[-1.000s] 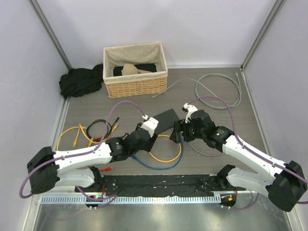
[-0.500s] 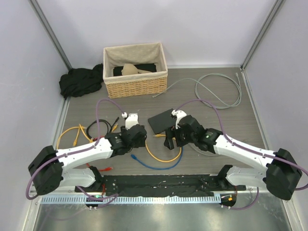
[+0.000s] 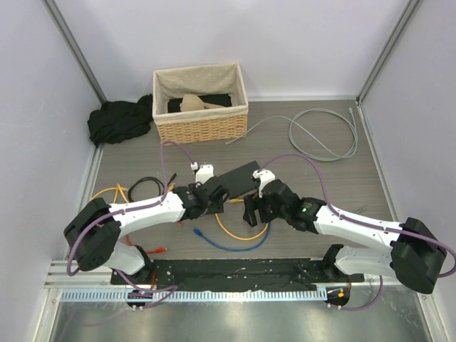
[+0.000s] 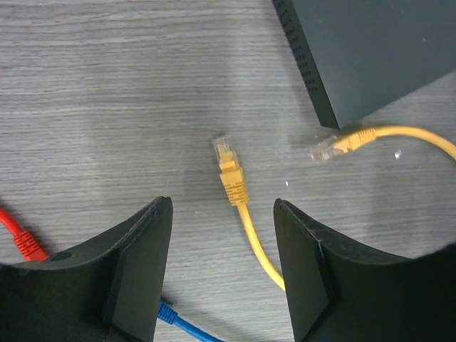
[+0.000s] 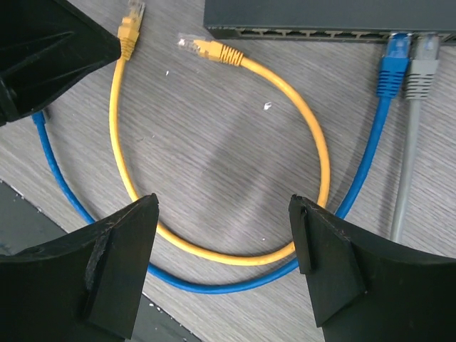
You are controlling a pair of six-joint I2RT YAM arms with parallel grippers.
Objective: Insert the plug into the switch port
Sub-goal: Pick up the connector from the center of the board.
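The switch (image 3: 240,178) is a flat dark-grey box in the middle of the table, its row of sockets (image 5: 313,32) facing the arms. A blue plug (image 5: 394,55) and a grey plug (image 5: 425,55) sit in its right-hand sockets. A short yellow cable (image 3: 242,233) loops in front of it. One yellow plug (image 4: 229,169) lies loose ahead of my left gripper (image 4: 222,205), which is open and empty. The other yellow plug (image 5: 207,49) lies just short of the switch's edge. My right gripper (image 5: 223,203) hangs open over the yellow and blue loops, holding nothing.
A wicker basket (image 3: 201,107) stands at the back, with a black cloth (image 3: 117,121) left of it. A grey cable (image 3: 322,132) coils at the back right. Orange and black cables (image 3: 135,192) lie at the left, with a red plug (image 4: 21,241) nearby. A black mat (image 3: 235,274) lines the near edge.
My left gripper pulled back to the left, then came forward again to the switch's near corner, opening a little wider. My right gripper moved down and left, off the switch, over the yellow loop.
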